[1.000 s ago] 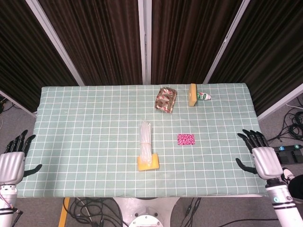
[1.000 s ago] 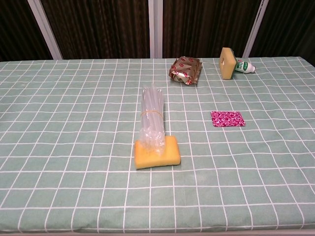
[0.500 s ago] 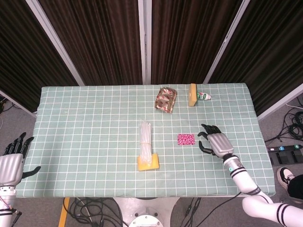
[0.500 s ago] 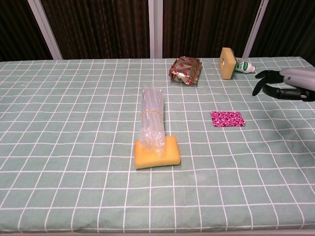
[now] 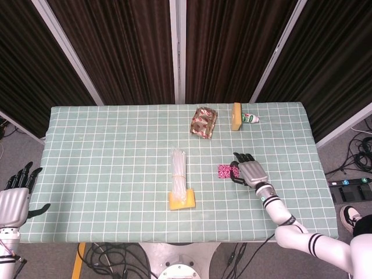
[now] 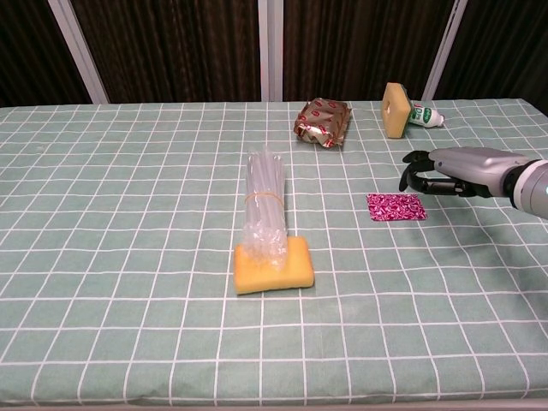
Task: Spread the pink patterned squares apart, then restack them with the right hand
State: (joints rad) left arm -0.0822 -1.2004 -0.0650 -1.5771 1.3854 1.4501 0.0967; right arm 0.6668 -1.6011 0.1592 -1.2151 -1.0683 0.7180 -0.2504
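Note:
The pink patterned squares (image 5: 225,171) (image 6: 396,207) lie as one flat stack on the green checked cloth, right of centre. My right hand (image 5: 249,171) (image 6: 445,169) hovers just above and to the right of the stack, palm down with fingers curled downward and apart, holding nothing. In the head view its fingertips overlap the stack's right edge; in the chest view they hang slightly above it. My left hand (image 5: 15,196) stays off the table's left front corner, open and empty; the chest view does not show it.
A yellow sponge (image 5: 182,200) (image 6: 272,265) with a clear banded bag of straws (image 5: 179,170) (image 6: 265,202) lying on it sits at centre front. At the back are a foil snack bag (image 5: 204,122) (image 6: 324,121), an upright yellow sponge (image 5: 236,116) (image 6: 394,110) and a small bottle (image 5: 251,118) (image 6: 425,115).
My right hand has swung in from beyond the table's right edge to just over the pink stack's right side. The stack and my left hand have not moved.

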